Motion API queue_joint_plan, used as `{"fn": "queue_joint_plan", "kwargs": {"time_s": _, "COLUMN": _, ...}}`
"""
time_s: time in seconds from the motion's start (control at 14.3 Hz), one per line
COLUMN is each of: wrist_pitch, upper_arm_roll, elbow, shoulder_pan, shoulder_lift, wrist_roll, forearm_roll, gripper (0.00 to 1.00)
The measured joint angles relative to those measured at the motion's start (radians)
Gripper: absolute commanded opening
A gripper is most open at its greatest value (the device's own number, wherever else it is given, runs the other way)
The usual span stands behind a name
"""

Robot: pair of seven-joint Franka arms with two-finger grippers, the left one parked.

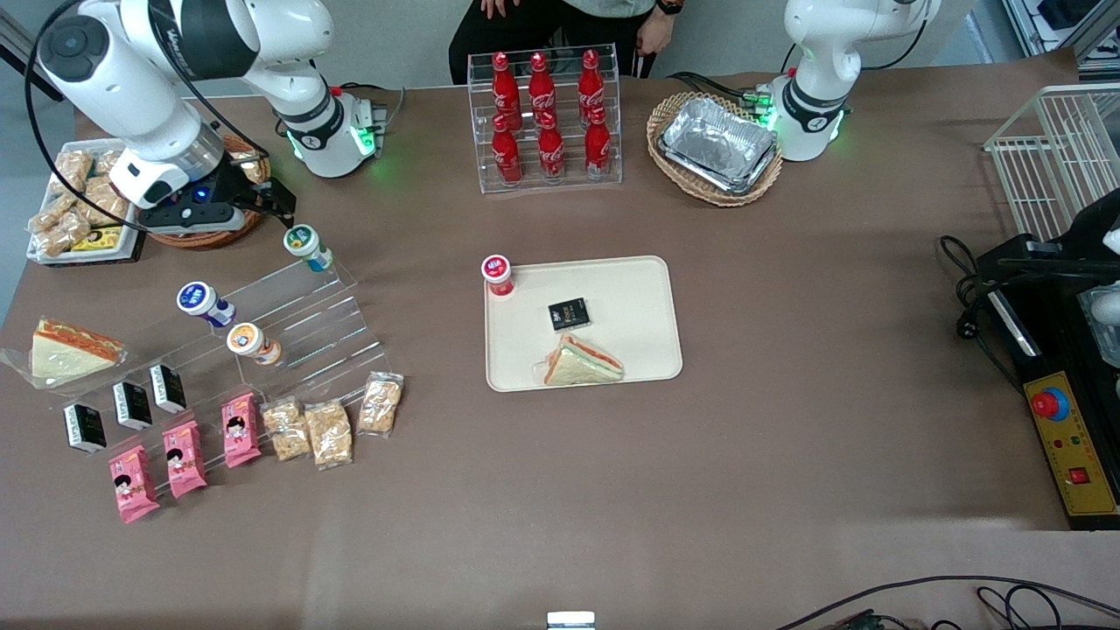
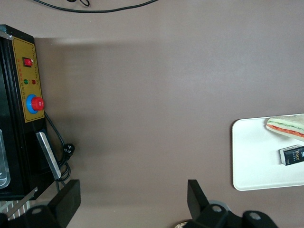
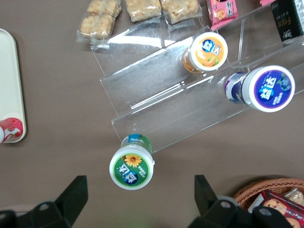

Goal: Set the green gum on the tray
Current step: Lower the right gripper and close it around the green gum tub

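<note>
Black fingers of the gripper [image 3: 138,197] are spread apart above the green gum [image 3: 131,166], which stands untouched on the top step of the clear acrylic riser [image 3: 180,90]. A sunflower and white characters are seen on its lid. The beige tray [image 1: 639,289] lies well apart toward the table's middle, with a black packet [image 1: 569,314] on it.

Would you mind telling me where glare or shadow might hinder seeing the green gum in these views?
Front view: the green gum is evenly lit atop the clear stepped stand, in no shadow, with the open pincer just beside it. Right wrist view: bright glare streaks the stand's steps, but the gum's lid reads sharply. Left wrist view: gum not shown.
</note>
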Motion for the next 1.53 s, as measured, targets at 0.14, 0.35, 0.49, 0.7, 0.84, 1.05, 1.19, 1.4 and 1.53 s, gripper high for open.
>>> {"fn": "queue_joint_plan", "kwargs": {"time_s": 0.14, "wrist_pitch": 0.033, "upper_arm_roll": 0.000, "elbow": -0.037, "shoulder_pan": 0.000, "shoulder_lift": -0.003, "wrist_roll": 0.018, "forearm_roll": 0.000, "gripper": 1.00}}
{"fn": "queue_joint_plan", "kwargs": {"time_s": 0.35, "wrist_pitch": 0.082, "upper_arm_roll": 0.001, "elbow": -0.082, "shoulder_pan": 0.004, "shoulder_lift": -0.003, "wrist_roll": 0.050, "forearm_roll": 0.000, "gripper": 1.00}}
{"fn": "queue_joint_plan", "kwargs": {"time_s": 0.49, "wrist_pitch": 0.109, "upper_arm_roll": 0.002, "elbow": -0.106, "shoulder_pan": 0.022, "shoulder_lift": -0.001, "wrist_roll": 0.085, "forearm_roll": 0.001, "gripper": 1.00}}
{"fn": "queue_joint_plan", "kwargs": {"time_s": 0.7, "wrist_pitch": 0.132, "upper_arm_roll": 0.004, "elbow": -0.126, "shoulder_pan": 0.041, "shoulder_lift": 0.004, "wrist_roll": 0.121, "forearm_roll": 0.001, "gripper": 0.99}}
{"fn": "queue_joint_plan", "kwargs": {"time_s": 0.84, "wrist_pitch": 0.163, "upper_arm_roll": 0.004, "elbow": -0.141, "shoulder_pan": 0.041, "shoulder_lift": 0.017, "wrist_roll": 0.123, "forearm_roll": 0.001, "gripper": 0.98}}
{"fn": "queue_joint_plan", "kwargs": {"time_s": 1.05, "wrist_pitch": 0.203, "upper_arm_roll": 0.004, "elbow": -0.169, "shoulder_pan": 0.041, "shoulder_lift": 0.045, "wrist_roll": 0.128, "forearm_roll": 0.001, "gripper": 0.97}}
{"fn": "queue_joint_plan", "kwargs": {"time_s": 1.19, "wrist_pitch": 0.224, "upper_arm_roll": 0.004, "elbow": -0.175, "shoulder_pan": 0.041, "shoulder_lift": 0.067, "wrist_roll": 0.129, "forearm_roll": 0.001, "gripper": 0.95}}
{"fn": "queue_joint_plan", "kwargs": {"time_s": 1.4, "wrist_pitch": 0.235, "upper_arm_roll": 0.004, "elbow": -0.175, "shoulder_pan": 0.043, "shoulder_lift": 0.092, "wrist_roll": 0.151, "forearm_roll": 0.001, "gripper": 0.72}}
{"fn": "queue_joint_plan", "kwargs": {"time_s": 1.53, "wrist_pitch": 0.236, "upper_arm_roll": 0.005, "elbow": -0.175, "shoulder_pan": 0.055, "shoulder_lift": 0.095, "wrist_roll": 0.163, "forearm_roll": 0.001, "gripper": 0.45}}
